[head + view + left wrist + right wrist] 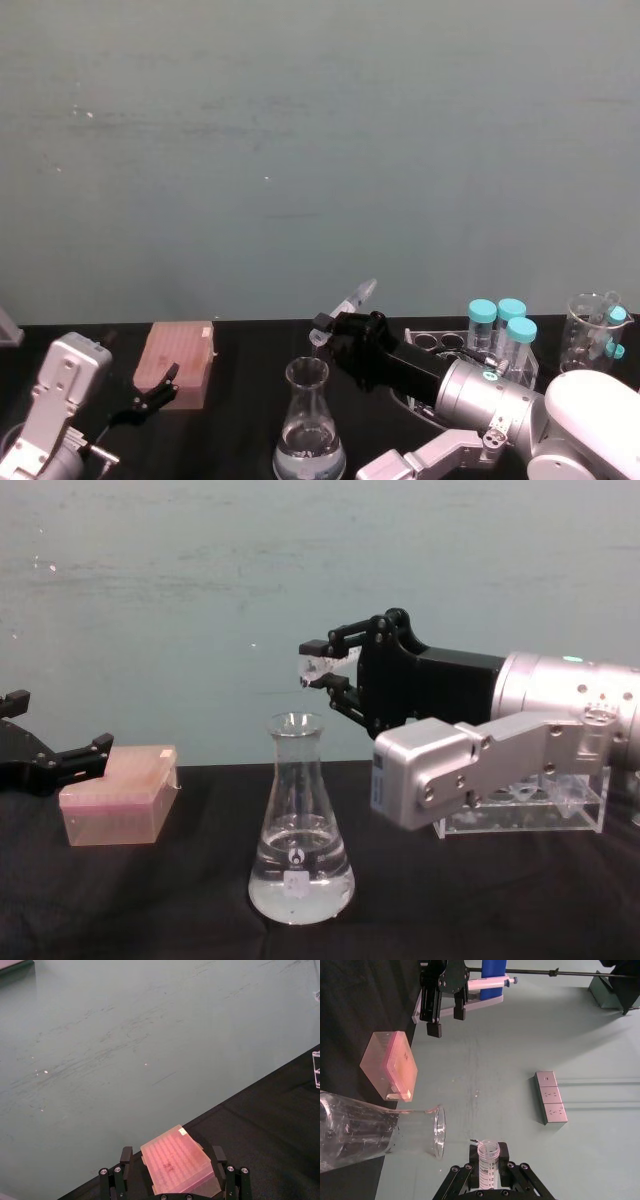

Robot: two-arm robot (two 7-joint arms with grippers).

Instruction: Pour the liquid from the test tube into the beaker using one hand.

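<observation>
One chest view shows right tool (318,671) above beaker (300,820).

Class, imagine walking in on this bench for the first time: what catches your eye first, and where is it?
The right claw, at centre, holds a small test tube tilted just above the mouth of the tall glass beaker, which has clear liquid in its base. Off to the left, the open left claw hangs beside a pink box.

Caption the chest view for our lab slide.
Right gripper holds the test tube tilted over the beaker holding clear liquid.
</observation>
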